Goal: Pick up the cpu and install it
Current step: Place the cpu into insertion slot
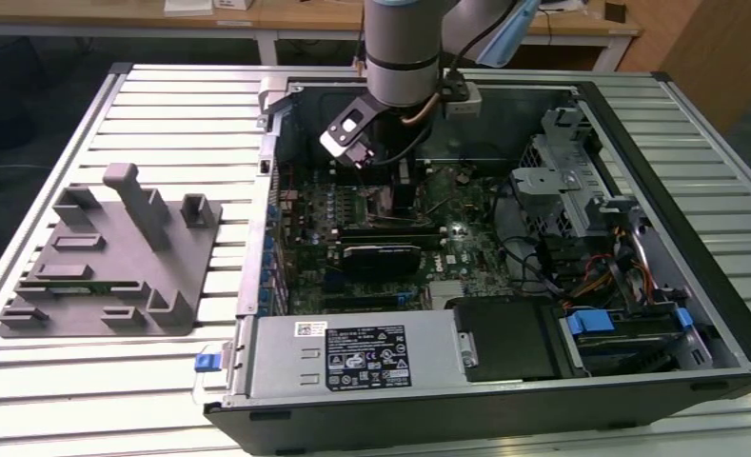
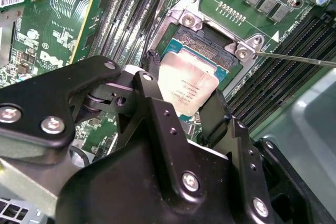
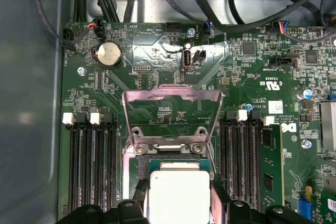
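**Where the cpu sits now**

As the arm [image 1: 401, 48] reaches down into the open computer case [image 1: 503, 405] on the counter [image 1: 159, 105], we see the jaws clamped on opposite edges of the cpu [image 2: 186, 85] – right at the socket [image 2: 210, 45], though we cannot tell whether it is seated. At the socket's far edge its metal load plate [image 3: 170, 114] stands swung open – memory slots [image 3: 89, 166] flank the socket on both sides.

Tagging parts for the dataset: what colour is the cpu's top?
The cpu top is pale silver-white metal; it shows best in the second wrist view.
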### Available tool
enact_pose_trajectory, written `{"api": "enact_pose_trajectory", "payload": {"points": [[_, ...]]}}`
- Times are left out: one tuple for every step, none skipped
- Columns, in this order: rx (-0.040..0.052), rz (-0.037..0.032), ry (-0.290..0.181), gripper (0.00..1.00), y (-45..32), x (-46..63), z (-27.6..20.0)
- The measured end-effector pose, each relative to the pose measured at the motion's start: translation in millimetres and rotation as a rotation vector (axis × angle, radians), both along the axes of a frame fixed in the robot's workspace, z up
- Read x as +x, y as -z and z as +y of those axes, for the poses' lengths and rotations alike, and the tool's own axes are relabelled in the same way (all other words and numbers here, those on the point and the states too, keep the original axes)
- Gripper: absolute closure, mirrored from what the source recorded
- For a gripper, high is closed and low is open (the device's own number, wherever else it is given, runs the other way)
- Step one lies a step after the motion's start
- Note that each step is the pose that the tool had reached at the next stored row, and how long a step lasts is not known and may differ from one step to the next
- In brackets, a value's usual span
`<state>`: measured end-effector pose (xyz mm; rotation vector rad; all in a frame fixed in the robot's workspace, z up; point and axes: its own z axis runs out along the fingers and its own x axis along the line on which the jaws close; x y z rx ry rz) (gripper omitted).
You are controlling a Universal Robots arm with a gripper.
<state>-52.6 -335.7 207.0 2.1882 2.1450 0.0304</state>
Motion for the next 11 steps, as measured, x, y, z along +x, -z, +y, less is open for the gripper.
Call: {"api": "enact_pose_trajectory", "payload": {"points": [[0.0001, -0.0001, 0.000, 0.46, 0.2, 0.0, 0.0], [0.0006, -0.0002, 0.000, 0.46, 0.4, 0.0, 0.1], [0.0016, -0.0002, 0.000, 0.46, 0.7, 0.0, 0.2], [0.0029, -0.0002, 0.000, 0.46, 1.0, 0.0, 0.2], [0.0045, -0.0001, 0.000, 0.46, 1.3, 0.0, 0.3], [0.0058, -0.0001, 0.000, 0.46, 1.6, 0.0, 0.3], [0.0066, -0.0003, 0.000, 0.46, 1.9, 0.0, 0.4], [0.0072, -0.0002, 0.000, 0.46, 2.2, 0.0, 0.4], [0.0082, -0.0001, 0.000, 0.46, 2.6, 0.0, 0.4], [0.0100, -0.0002, 0.000, 0.46, 3.1, 0.0, 0.3], [0.0113, -0.0002, 0.000, 0.46, 3.5, 0.0, 0.3]]}}
